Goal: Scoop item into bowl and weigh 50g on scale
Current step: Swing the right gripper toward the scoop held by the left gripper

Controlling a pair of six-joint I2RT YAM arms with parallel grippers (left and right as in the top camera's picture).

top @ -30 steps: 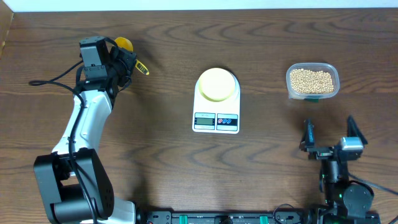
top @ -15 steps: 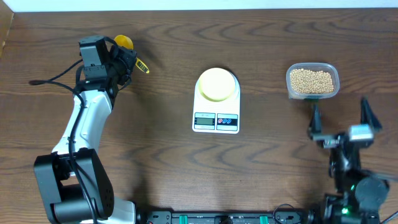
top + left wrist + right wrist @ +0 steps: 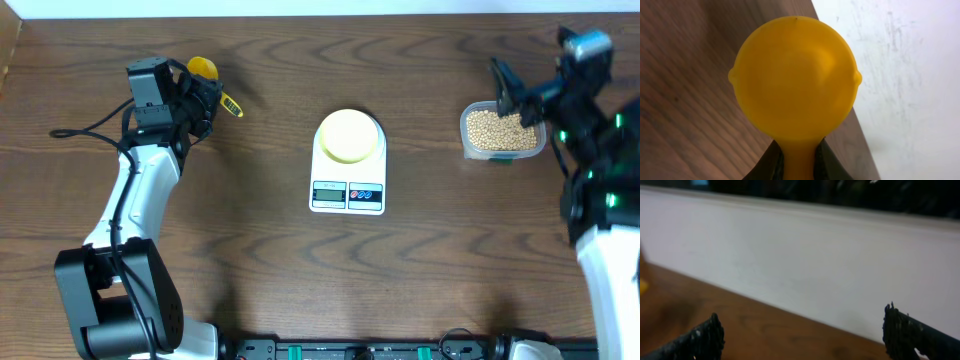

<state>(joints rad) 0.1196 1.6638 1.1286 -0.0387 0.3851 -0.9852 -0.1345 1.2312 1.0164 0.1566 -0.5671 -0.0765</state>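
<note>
Entry, scoop stage, no beans moved yet.

Left claw (image 3: 797, 161): pinched on the neck of the yellow scoop (image 3: 796, 80), a finger on each side of the handle just behind the cup. The cup faces up and is empty. From overhead the scoop (image 3: 203, 68) sits at the far-left corner of the table (image 3: 250, 250), well apart from everything else. It is lifted off the wood.

Right claw (image 3: 807, 340): spread wide, nothing between the fingers. Its wrist view shows only table edge and a pale wall. From overhead it hangs (image 3: 535, 85) over the far-right side, above or just beside the tub (image 3: 466, 143). It is high above the table.

Beans (image 3: 500, 130): all in the tub, none loose on the table that I can see.
Bowl (image 3: 349, 135): centred on the scale (image 3: 347, 195), looks empty. The display is too small to read.

Judgement: step in hand is fetching the first scoopful; weighing has not begun.

Next move needs:
- the left arm to pass the scoop to the right claw;
- the cup tipped down into the beans, then levelled;
- the right claw reaching over, open, to take the scoop.
</note>
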